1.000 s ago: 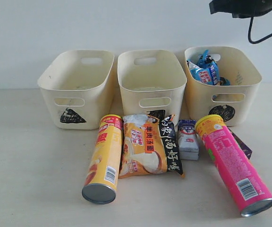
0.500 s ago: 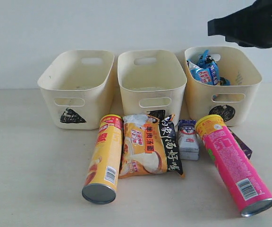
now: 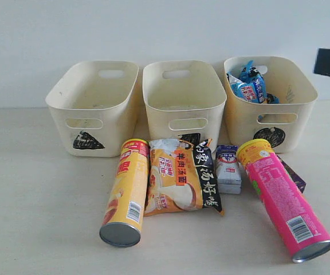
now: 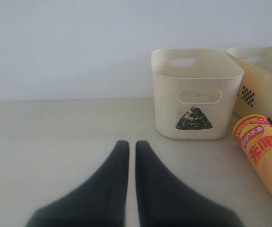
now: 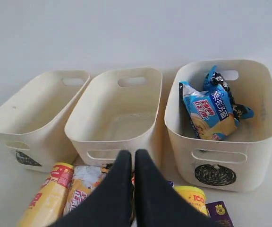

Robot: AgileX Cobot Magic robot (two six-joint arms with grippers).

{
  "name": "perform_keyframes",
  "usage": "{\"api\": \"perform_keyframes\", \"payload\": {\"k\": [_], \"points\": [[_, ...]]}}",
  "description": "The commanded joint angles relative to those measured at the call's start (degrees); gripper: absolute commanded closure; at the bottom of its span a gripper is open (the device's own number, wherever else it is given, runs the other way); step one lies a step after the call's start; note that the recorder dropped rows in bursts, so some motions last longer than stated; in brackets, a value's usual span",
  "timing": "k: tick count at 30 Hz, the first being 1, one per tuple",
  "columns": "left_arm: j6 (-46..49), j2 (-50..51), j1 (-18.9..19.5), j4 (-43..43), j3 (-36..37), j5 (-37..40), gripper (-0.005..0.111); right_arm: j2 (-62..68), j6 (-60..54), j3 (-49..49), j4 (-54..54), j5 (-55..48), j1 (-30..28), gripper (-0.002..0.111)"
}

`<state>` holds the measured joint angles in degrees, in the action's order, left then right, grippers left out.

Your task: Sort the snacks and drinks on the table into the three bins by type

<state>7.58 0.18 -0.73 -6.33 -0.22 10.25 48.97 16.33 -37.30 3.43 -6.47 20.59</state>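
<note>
One orange-and-black crinkly noodle packet [image 3: 179,183] lies flat on the pale beige worktop [image 3: 39,200], between the tall yellow chip can [image 3: 126,192] and the small white-blue carton [image 3: 228,168]. Likely light, soft, slippery film; best pinched across the middle. Left end effector [image 4: 131,144] and right end effector [image 5: 129,153]: fingers together, empty.

The purple carton [image 3: 295,179] hides mostly behind the pink can [image 3: 284,200]; the middle bin's [image 3: 159,117] mark is mostly covered by the orange-black packet [image 3: 179,180].
</note>
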Motion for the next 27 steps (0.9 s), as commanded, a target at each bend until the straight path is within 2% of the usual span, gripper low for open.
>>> {"api": "perform_keyframes", "payload": {"k": [1, 10, 14, 22, 27], "points": [[0.2, -0.2, 0.2, -0.3, 0.2, 0.1, 0.102, -9.3, 0.1, 5.3, -1.4, -1.0, 0.0, 0.108], [0.2, -0.2, 0.2, -0.3, 0.2, 0.1, 0.102, -23.3, 0.0, 9.5, -2.9, -13.0, 0.0, 0.108], [0.2, -0.2, 0.2, -0.3, 0.2, 0.1, 0.102, -26.8, -5.4, 9.7, -2.9, -19.9, 0.0, 0.108], [0.2, -0.2, 0.2, -0.3, 0.2, 0.1, 0.102, -36.9, -11.2, 17.3, -2.9, -14.3, 0.0, 0.108], [0.2, -0.2, 0.2, -0.3, 0.2, 0.1, 0.102, -40.0, -7.4, 25.3, -3.0, -2.9, 0.0, 0.108]]}}
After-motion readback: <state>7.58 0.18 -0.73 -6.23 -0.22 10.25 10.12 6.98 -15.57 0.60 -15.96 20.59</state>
